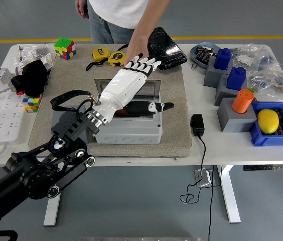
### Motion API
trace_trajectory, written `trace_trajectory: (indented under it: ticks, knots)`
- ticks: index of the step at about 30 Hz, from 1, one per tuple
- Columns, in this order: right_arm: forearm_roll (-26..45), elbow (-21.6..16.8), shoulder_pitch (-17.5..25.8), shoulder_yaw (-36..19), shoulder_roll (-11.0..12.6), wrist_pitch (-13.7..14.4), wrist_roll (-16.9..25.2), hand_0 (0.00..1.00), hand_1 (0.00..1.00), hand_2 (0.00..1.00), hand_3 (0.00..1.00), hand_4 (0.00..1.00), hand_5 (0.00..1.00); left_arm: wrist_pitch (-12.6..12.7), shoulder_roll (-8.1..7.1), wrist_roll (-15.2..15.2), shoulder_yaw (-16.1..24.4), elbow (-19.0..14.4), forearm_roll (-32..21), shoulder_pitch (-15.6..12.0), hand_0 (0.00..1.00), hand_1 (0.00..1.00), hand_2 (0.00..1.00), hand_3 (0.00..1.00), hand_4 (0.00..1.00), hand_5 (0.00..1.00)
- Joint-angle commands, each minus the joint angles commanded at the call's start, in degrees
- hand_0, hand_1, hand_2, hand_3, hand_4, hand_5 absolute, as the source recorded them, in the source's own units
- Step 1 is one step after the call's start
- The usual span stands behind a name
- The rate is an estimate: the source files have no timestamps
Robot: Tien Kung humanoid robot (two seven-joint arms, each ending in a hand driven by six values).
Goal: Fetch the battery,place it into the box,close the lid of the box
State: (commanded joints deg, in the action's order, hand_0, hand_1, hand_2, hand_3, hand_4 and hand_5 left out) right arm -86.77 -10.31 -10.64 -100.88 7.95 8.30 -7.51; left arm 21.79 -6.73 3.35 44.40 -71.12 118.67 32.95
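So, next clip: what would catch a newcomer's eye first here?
The robot's white left hand, fingers stretched flat, reaches out over the open grey box on the tan mat at the table's middle. Right at its fingertips a person's hand comes down from the far side. To the right, a yellow lemon sits in a blue bin beside an orange cup.

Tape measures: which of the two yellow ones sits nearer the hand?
The right-hand tape measure, just left of the left hand's fingertips; the other tape measure lies farther left.
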Motion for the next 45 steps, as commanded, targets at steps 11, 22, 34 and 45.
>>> trace_trajectory:
  ticks: [11, 22, 34, 45]
  knots:
    - [-0.2, 0.0, -0.1, -0.4, 0.1, 0.0, -0.1, 0.844, 0.821, 0.782, 0.81, 0.998, 0.998, -4.5, -0.65, -3.8, 1.3, 0.4, 3.1, 0.7, 0.998, 0.998, 0.991, 0.945, 0.998, 0.998]
    - [-0.4, 0.0, -0.1, -0.6, -0.2, 0.1, 0.0, 0.844, 0.821, 0.781, 0.81, 0.998, 0.998, -5.3, -0.79, -4.2, 0.6, 1.4, 3.0, 1.6, 0.998, 0.998, 0.975, 0.938, 0.998, 0.998]
    - [-0.4, 0.0, -0.2, -0.8, -0.3, 0.1, 0.0, 0.844, 0.821, 0.781, 0.81, 0.998, 0.998, -8.3, -0.96, -4.9, 0.7, 6.4, 2.0, 2.1, 0.998, 0.981, 0.93, 0.916, 0.998, 0.998]
    - [0.0, 0.0, -0.2, -0.7, -0.3, 0.1, 0.2, 0.845, 0.821, 0.782, 0.81, 0.998, 0.998, -10.4, -1.83, -6.9, 0.3, 4.0, 1.6, 0.6, 0.997, 0.959, 0.91, 0.914, 0.998, 0.998]
